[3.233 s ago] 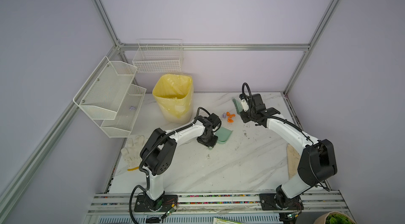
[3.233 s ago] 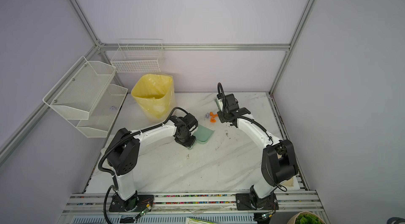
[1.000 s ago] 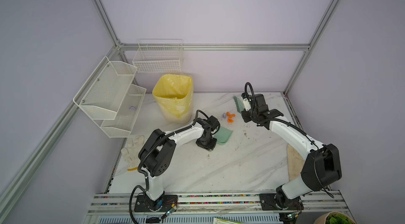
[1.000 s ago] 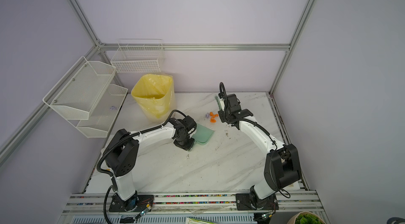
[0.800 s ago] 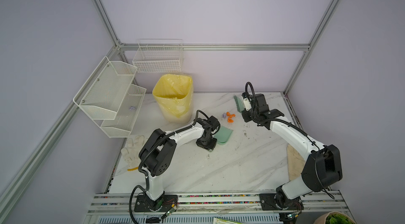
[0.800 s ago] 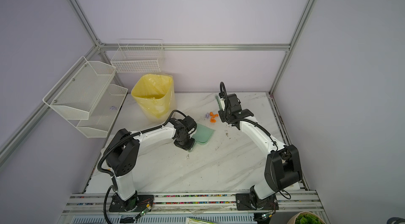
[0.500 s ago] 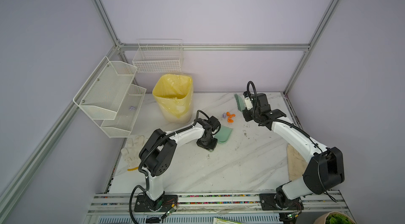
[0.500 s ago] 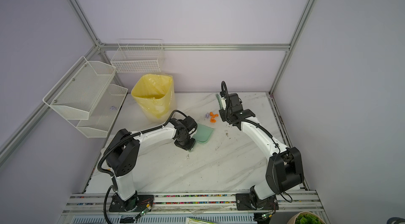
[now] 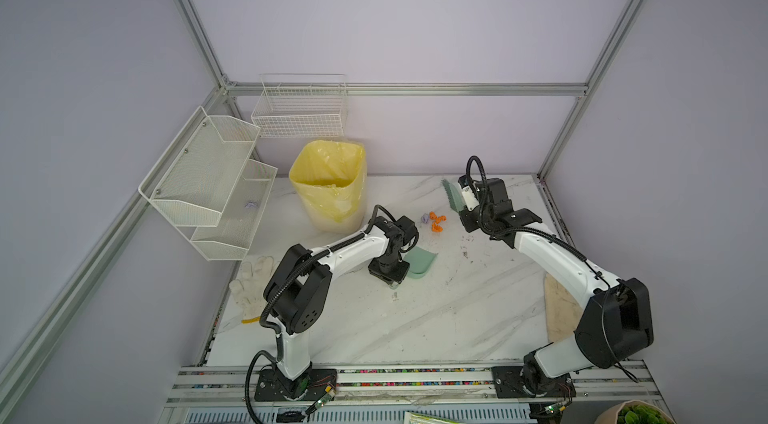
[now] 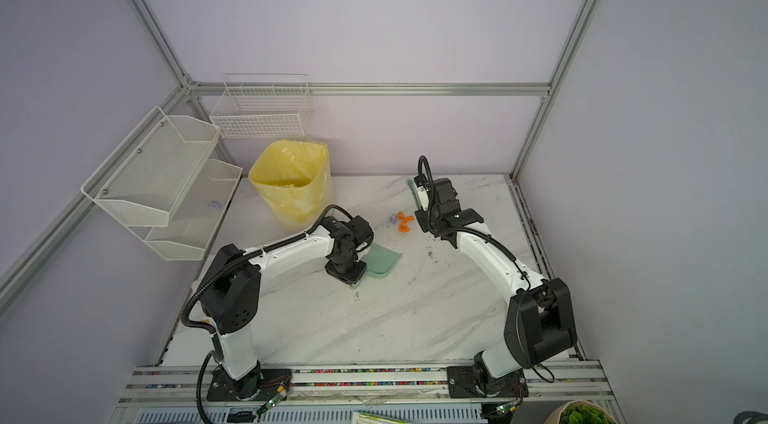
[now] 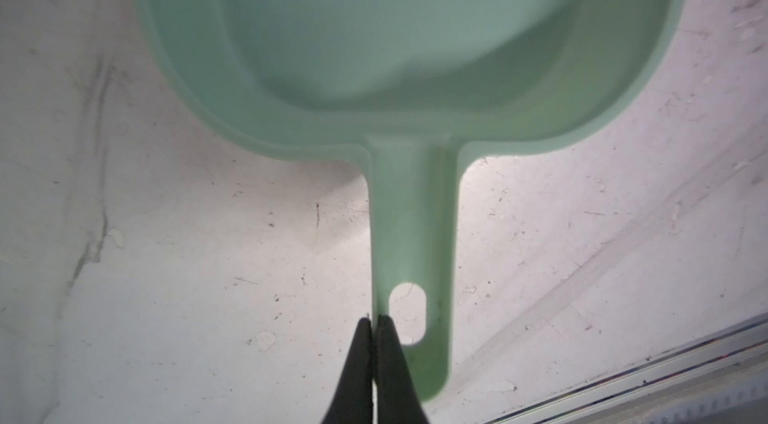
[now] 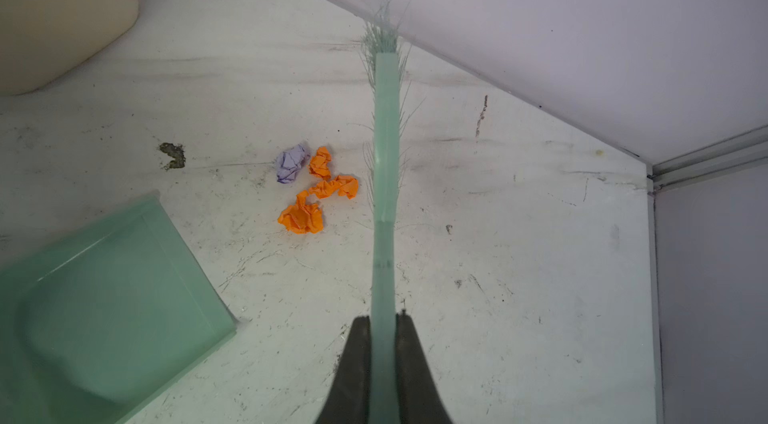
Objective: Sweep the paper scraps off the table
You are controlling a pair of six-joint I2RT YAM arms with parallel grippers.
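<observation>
The paper scraps are lying in a tight cluster on the table, upper right of centre in both top views. They are sitting between the green dustpan, below and left of them, and the green brush, just to their right. The dustpan's open lip is facing the scraps across a short strip of marble. The brush is standing close to the table's back edge, its far bristles nearing the back wall, while a wider margin is running toward the table's right edge. The yellow-lined bin is sitting to the upper left, well apart from the scraps.

The left wrist view is showing what the arm is hiding from above. The left gripper is pinching the side rim of the dustpan's handle beside its hanging hole, jaws almost together. The right wrist view is showing the right gripper clamping the brush handle, jaws narrow. It is also resolving the cluster as three orange wads and one lilac, lying just beside the bristles. Whether the bristles are touching the table is hard to tell. Only the top views are taking in the white glove at the table's left edge.
</observation>
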